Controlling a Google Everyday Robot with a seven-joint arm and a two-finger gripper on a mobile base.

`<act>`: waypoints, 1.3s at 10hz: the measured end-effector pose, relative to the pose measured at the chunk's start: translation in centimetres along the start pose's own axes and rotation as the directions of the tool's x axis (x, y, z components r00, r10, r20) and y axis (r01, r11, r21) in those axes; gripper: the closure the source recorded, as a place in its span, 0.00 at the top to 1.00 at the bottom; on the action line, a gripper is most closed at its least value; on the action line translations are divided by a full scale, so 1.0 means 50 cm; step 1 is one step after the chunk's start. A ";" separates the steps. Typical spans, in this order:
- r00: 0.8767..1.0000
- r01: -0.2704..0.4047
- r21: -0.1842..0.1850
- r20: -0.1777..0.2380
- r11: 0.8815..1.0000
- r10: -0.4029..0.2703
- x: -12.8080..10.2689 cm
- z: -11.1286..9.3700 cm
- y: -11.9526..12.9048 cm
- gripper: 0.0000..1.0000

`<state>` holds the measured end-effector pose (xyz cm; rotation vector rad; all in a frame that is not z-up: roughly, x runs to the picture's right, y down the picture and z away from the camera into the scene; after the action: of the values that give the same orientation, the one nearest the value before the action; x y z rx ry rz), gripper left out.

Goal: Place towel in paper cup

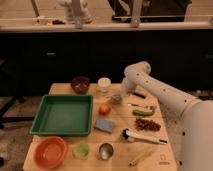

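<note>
Mid-frame, the gripper hangs just right of the paper cup; its fingers are closed on the towel. The table carries the cup.

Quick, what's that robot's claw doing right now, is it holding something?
Gripper: jaws closed, low over the table just right of the paper cup; it seems to pinch the pale towel, though that is hard to confirm.
</note>
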<state>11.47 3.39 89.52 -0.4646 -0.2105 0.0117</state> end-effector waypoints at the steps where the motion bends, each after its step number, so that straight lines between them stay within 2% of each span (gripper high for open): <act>1: 1.000 0.010 0.011 0.002 1.000 -0.010 -0.007 -0.007 -0.002 0.00; 4: 0.998 0.054 0.065 0.014 0.996 -0.055 -0.064 -0.041 -0.020 0.00; 6: 0.998 0.064 0.101 0.016 0.993 -0.066 -0.078 -0.071 -0.037 0.00; 10: 0.996 0.070 0.180 0.049 0.981 -0.080 -0.109 -0.147 -0.072 0.00; 13: 0.991 0.094 0.214 0.071 0.972 -0.111 -0.146 -0.172 -0.088 0.00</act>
<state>5.92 -4.80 82.51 -0.2415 -0.3112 -0.0480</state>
